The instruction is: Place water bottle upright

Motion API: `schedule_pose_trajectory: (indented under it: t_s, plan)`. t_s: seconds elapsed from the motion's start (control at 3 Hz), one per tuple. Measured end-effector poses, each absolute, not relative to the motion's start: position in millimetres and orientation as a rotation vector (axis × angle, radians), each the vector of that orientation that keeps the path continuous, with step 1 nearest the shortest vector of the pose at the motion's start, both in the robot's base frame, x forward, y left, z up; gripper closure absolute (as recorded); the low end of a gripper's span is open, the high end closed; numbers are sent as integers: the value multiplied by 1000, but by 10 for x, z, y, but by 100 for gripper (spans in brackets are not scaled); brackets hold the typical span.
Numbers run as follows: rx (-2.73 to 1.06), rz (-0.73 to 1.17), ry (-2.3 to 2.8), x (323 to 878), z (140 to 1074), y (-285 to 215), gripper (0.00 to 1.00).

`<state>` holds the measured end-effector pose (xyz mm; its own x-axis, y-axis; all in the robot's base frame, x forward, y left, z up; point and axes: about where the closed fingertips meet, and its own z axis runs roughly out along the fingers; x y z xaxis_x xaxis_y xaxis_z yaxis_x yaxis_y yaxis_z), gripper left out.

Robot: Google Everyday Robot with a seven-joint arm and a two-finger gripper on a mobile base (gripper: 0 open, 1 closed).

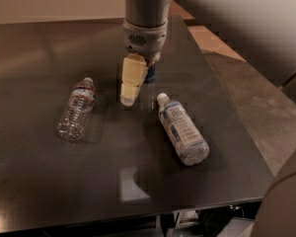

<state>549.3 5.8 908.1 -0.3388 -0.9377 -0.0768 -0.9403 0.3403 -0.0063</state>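
Observation:
The water bottle (77,108) lies on its side on the dark table (39,181) at the left. It is small, clear and ribbed, with a white cap pointing away and a dark red band near the neck. My gripper (129,90) hangs from the grey arm over the middle of the table, to the right of the bottle and apart from it. Its cream fingers point down, well above the tabletop, and nothing is in them.
A larger bottle with a white-and-blue label (182,128) lies on its side to the right of the gripper. A blue drink can (150,73) stands behind the gripper, mostly hidden by it. The table's right edge drops to a grey floor (246,98).

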Motion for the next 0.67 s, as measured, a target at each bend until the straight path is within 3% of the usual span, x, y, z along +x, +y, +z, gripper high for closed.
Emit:
schedule_pose_trajectory:
  t_s: [0.67]
  plan:
    - [-1614, -88, 2592, 5449, 9116, 559, 0]
